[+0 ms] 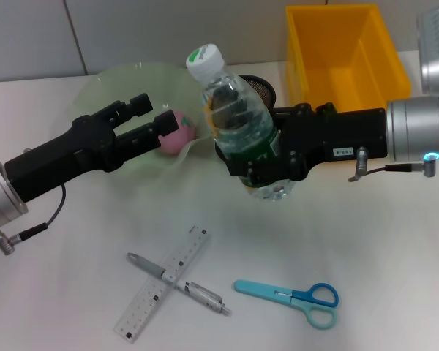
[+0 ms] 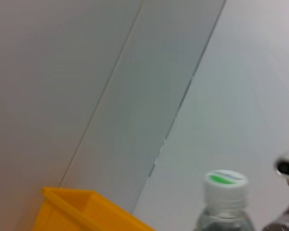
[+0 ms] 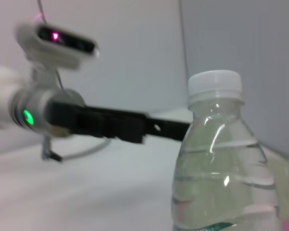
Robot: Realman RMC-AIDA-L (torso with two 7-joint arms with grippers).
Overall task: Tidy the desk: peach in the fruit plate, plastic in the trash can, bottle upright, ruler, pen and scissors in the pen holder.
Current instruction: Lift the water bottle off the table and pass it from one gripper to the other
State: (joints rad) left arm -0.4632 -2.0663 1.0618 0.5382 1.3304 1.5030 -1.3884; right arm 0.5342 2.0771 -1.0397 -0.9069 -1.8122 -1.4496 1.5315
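Water bottle (image 1: 238,117) tilted, cap up, lifted off the desk (image 1: 366,241), clamped in the right gripper (image 1: 257,157) beside the green fruit plate (image 1: 117,88). Peach (image 1: 177,133) in that plate. Left gripper (image 1: 152,118) over the plate, fingers parted, empty. Ruler (image 1: 163,281), pen (image 1: 179,283), scissors (image 1: 293,296) lying nearer.

Right arm is reaching in across the middle, its wrist level, and the right gripper (image 1: 260,157) is clamping the bottle (image 1: 238,117) round its lower half, holding it tilted and lifted. Left arm is stretching in from the near left, left gripper (image 1: 146,117) held level with its fingers spread, gripping nothing.
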